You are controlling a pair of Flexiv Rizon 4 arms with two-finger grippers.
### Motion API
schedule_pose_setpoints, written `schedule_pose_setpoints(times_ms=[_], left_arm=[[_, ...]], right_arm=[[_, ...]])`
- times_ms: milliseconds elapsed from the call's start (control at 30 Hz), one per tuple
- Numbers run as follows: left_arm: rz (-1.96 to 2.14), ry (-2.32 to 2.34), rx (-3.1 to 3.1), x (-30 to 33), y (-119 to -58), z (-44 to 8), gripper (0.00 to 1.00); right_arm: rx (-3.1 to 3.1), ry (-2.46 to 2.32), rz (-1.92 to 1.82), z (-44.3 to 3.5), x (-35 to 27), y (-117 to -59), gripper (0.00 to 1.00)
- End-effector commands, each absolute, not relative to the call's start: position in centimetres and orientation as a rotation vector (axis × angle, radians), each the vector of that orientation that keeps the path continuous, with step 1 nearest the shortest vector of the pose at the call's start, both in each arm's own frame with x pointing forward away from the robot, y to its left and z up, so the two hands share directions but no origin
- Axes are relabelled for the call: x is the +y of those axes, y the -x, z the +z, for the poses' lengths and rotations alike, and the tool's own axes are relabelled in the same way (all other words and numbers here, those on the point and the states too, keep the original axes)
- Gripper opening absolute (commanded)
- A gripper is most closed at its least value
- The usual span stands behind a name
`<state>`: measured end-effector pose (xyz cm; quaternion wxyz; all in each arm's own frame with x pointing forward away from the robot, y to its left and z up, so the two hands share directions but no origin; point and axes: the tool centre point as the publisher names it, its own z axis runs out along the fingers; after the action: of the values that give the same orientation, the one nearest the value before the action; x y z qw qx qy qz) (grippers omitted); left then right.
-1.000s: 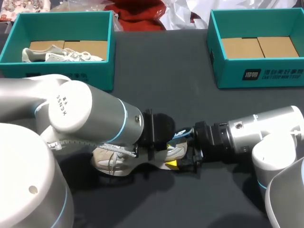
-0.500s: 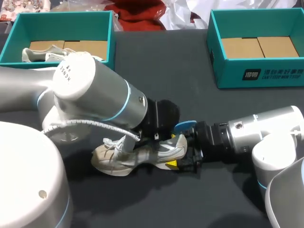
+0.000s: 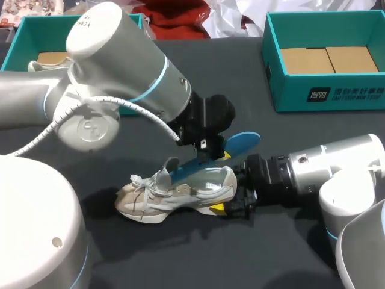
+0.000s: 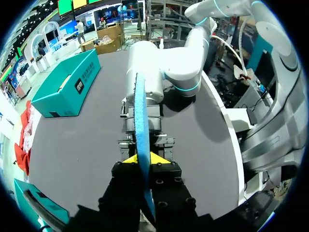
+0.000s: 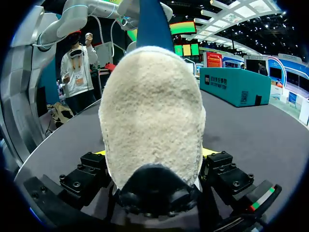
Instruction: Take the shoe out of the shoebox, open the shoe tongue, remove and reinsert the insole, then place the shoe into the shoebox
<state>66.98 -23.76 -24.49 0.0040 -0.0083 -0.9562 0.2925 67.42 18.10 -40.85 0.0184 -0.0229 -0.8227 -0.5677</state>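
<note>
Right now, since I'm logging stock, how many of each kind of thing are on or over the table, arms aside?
Teal shoeboxes: 2, the left shoebox and the right shoebox.
Shoes: 2 in view, the shoe on the table and one partly seen in the left shoebox; the left arm hides most of the left shoebox's inside.
Insoles: 1, the blue insole.
Total: 5.
</note>
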Motion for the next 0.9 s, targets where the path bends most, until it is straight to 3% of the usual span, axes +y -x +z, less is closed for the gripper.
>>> schedule_pose_setpoints(times_ms=[33,167,733,900], left_arm=[[0.906,0.080,-2.917,-23.5,-67.2,-22.1,0.00],[0.954,0.118,-2.879,-24.1,-66.9,-18.8,0.00],[0.954,0.118,-2.879,-24.1,-66.9,-18.8,0.00],[1.200,0.020,-2.804,-23.5,-67.0,-14.4,0.00]], right_arm=[[-2.559,0.074,-1.759,-40.9,18.3,-67.3,0.00],[-2.559,0.074,-1.759,-40.9,18.3,-67.3,0.00],[-2.559,0.074,-1.759,-40.9,18.3,-67.3,0.00],[-2.559,0.074,-1.759,-40.9,18.3,-67.3,0.00]])
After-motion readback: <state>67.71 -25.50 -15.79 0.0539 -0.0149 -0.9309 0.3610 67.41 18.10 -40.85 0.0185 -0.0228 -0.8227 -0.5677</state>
